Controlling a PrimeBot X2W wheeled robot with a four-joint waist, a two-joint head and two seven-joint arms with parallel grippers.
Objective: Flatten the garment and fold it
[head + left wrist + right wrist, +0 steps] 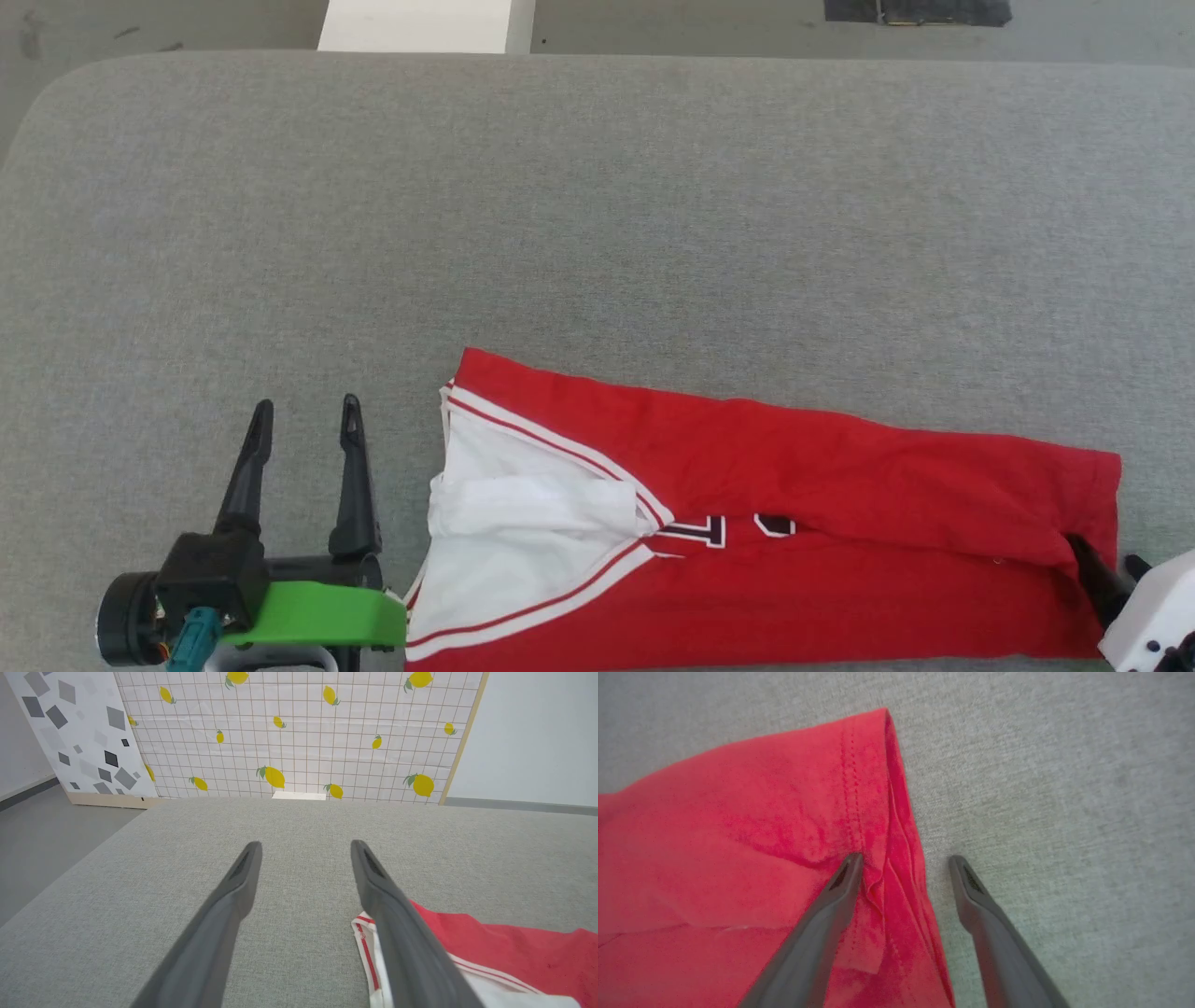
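**Grey fabric-covered table** (597, 187) bearing the red basketball-style jersey with white sleeves and striped trim (794, 485). The jersey lies along the near edge as a long left-to-right band, sleeve end left, hem right. The lengthwise fold appears done, and the crosswise fold seems to be the step in hand. To do it well, smooth the puckers by the hem first. Then pinch both corners of one end through all layers, lift low, and lay them on the other end with edges matched.

**Left gripper** (308, 401): raised over bare table just left of the sleeve end, fingers pointing far and spread, grasping nothing.

**Right gripper** (906, 857): at the middle of the hem edge, spread and empty. One finger is over red cloth and the other over table; contact with the cloth cannot be judged.
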